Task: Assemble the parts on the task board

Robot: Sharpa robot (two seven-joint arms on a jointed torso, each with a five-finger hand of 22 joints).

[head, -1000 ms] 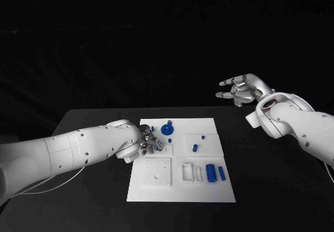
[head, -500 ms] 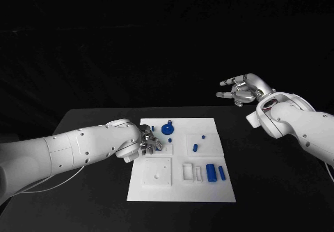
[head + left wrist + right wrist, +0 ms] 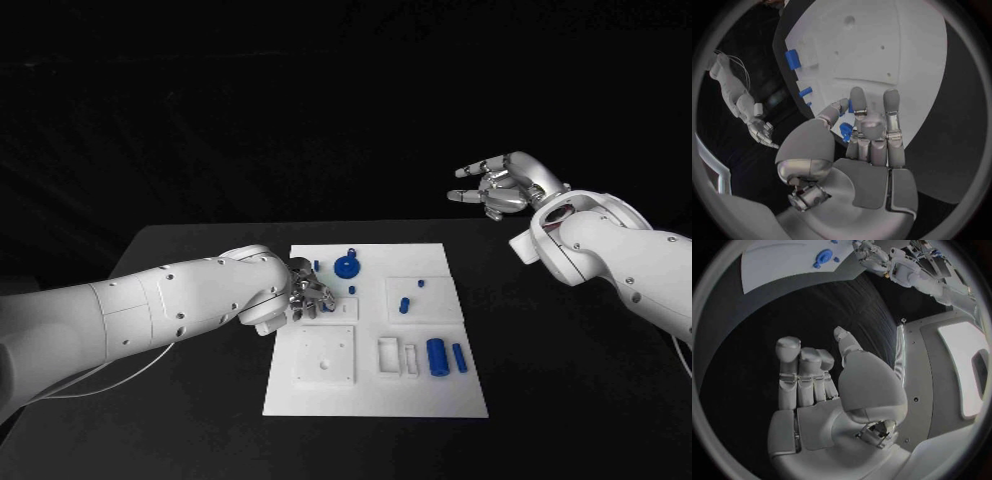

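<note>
Left wrist view: left hand (image 3: 870, 135) pinches a small blue part (image 3: 845, 131) over the task board (image 3: 892, 45).

Dim, black surroundings; the task board (image 3: 375, 400) glares white, wrist views bend edges, perhaps slightly soft.

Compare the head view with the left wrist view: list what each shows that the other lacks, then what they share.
Head view alone: the whole task board, with the round blue part near its far edge and two blue cylinders lying flat at the near right.

Left wrist view alone: the left hand's palm side, with a small blue part at its fingertips.

Both: the left hand over the board and the right hand raised off the board, holding nothing.
</note>
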